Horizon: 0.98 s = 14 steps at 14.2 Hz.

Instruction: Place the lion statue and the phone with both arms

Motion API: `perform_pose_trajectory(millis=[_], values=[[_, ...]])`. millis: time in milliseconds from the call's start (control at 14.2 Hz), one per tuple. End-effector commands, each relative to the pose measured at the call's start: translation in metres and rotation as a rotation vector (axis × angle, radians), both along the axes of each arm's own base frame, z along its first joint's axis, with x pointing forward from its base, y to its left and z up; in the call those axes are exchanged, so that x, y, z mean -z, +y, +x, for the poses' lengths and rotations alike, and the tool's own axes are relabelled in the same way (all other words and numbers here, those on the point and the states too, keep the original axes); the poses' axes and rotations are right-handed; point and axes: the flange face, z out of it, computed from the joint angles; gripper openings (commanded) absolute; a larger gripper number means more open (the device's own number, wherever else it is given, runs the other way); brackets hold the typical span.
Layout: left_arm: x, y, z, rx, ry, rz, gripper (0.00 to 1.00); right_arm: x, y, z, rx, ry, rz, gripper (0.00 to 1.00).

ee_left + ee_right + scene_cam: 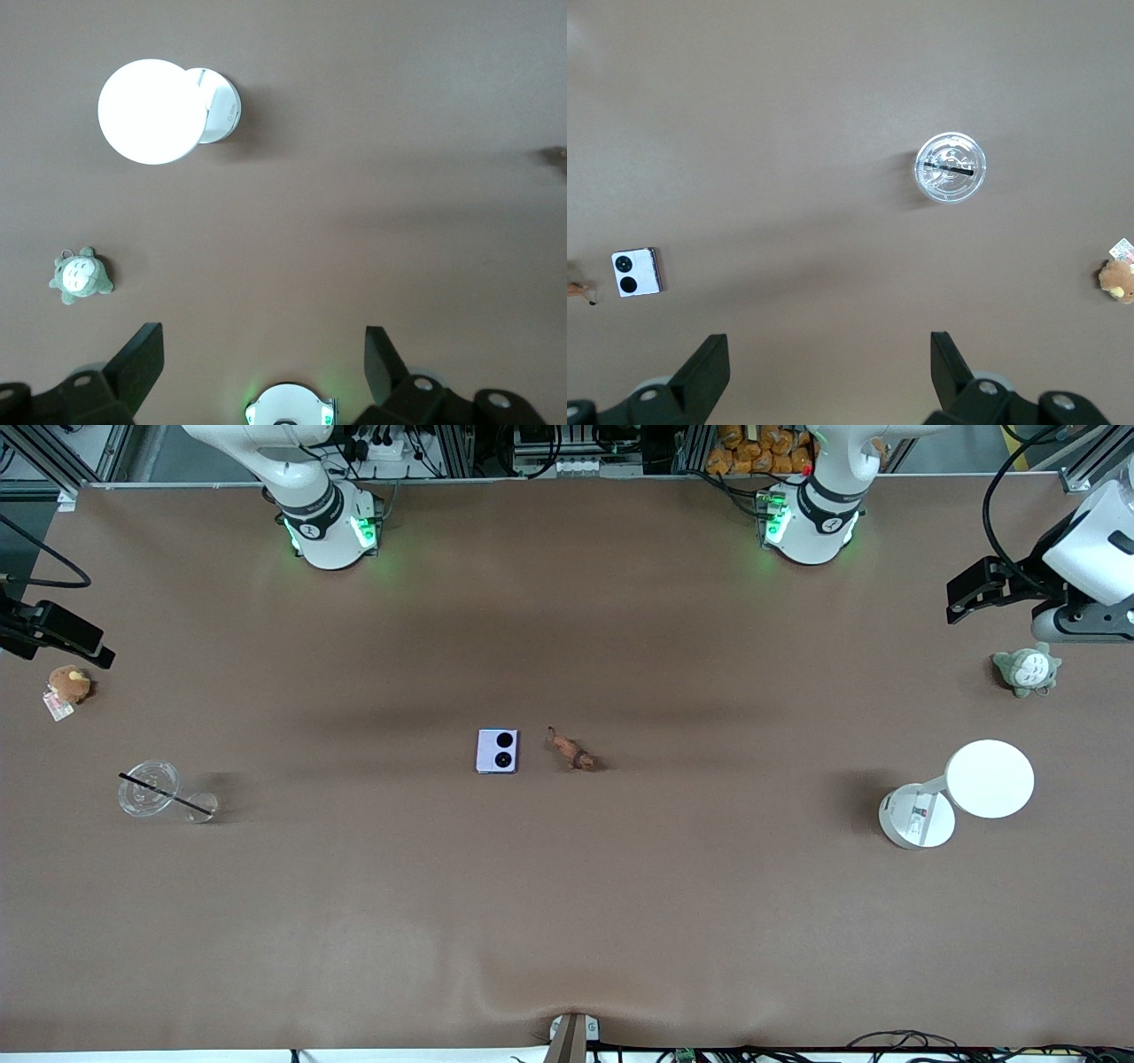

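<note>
The lavender phone point(497, 751) lies flat at the table's middle, its two black camera circles up. The reddish-brown lion statue point(574, 751) stands right beside it, toward the left arm's end, a small gap between them. The right wrist view shows the phone point(636, 272) and, at its edge, a bit of the lion point(578, 289). The left wrist view shows a dark trace of the lion point(554, 158) at its edge. My left gripper point(961, 602) hangs open and empty over the left arm's end of the table point(263, 354). My right gripper point(89, 651) hangs open and empty over the right arm's end point(830, 354).
A clear cup with a black straw point(151, 788) and a round brown plush with a tag point(69, 684) sit at the right arm's end. A grey-green plush point(1028, 670) and a white round-topped stand point(966, 788) sit at the left arm's end.
</note>
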Motion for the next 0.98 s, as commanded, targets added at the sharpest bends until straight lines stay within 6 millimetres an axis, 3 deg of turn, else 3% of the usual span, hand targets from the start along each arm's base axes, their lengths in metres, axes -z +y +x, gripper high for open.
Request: perform_pose_trajectory(millis=[0, 281, 562, 914], values=[[-0.019, 0.008, 0.000, -0.028, -0.031, -0.019, 1.00, -0.005, 0.002, -0.005, 0.007, 0.000, 0.002, 1.00], [-0.023, 0.010, 0.001, -0.025, -0.040, -0.005, 1.00, -0.005, 0.003, -0.005, 0.005, 0.000, 0.002, 1.00], [-0.012, 0.005, 0.002, -0.025, -0.016, -0.018, 1.00, -0.005, 0.003, -0.005, 0.005, 0.000, 0.002, 1.00], [0.000, -0.012, 0.006, -0.087, 0.013, -0.074, 1.00, -0.005, 0.003, -0.005, 0.007, 0.000, 0.002, 1.00]])
